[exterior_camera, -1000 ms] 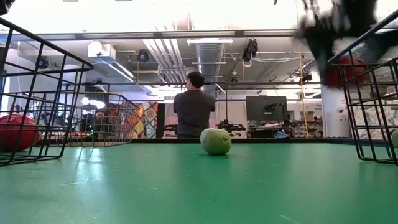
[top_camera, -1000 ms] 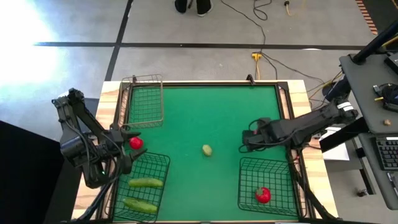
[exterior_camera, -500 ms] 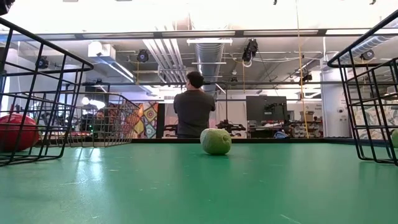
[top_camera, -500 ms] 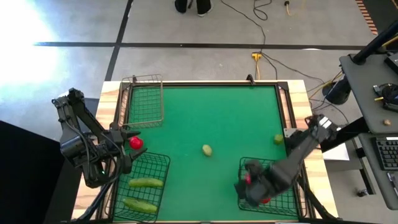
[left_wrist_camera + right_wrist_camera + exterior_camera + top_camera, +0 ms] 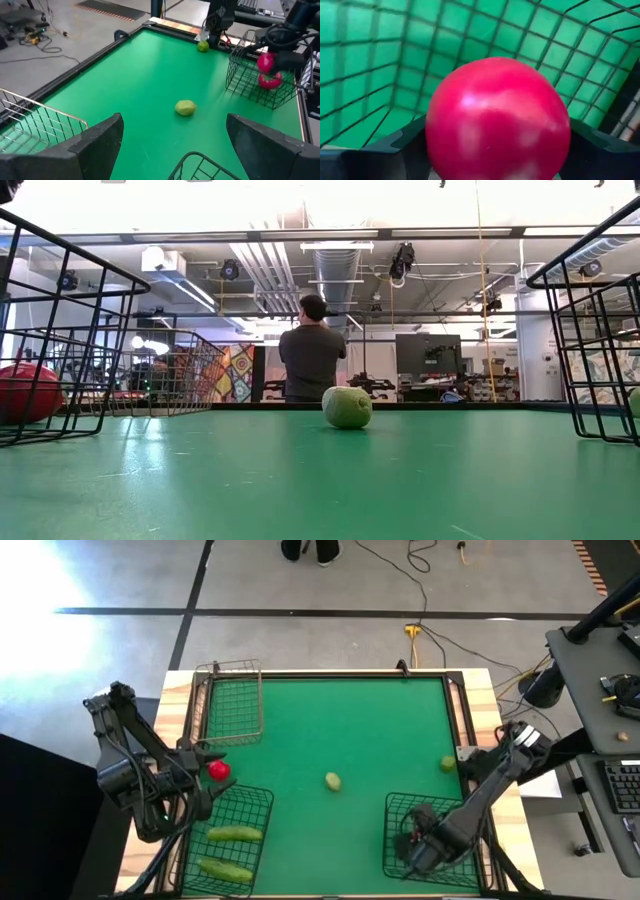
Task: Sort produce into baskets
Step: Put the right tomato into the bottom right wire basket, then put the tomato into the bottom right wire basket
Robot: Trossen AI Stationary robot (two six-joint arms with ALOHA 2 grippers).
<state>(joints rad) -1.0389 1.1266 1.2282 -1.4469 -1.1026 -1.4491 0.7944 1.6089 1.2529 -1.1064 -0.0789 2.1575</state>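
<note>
2 cucumbers (image 5: pixel 233 834) sit in the left basket (image 5: pixel 262 802); right gripper (image 5: pixel 418 851) is down in the right basket (image 5: pixel 393 802), clamped on a red tomato (image 5: pixel 497 120). Left gripper (image 5: pixel 170 145) gapes wide beside another tomato (image 5: pixel 218 769), yellow-green fruit (image 5: pixel 332 781) mid-table

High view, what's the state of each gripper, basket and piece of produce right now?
Left gripper: open, holding nothing.
Right gripper: shut on held tomato, over right basket.
Second tomato: lying in right basket.
Loose tomato: on the mat beside left gripper, unsorted.
Cucumbers: two, lying in left basket.
Yellow-green fruit: loose mid-mat.
Green fruit: loose near the right edge.
</note>
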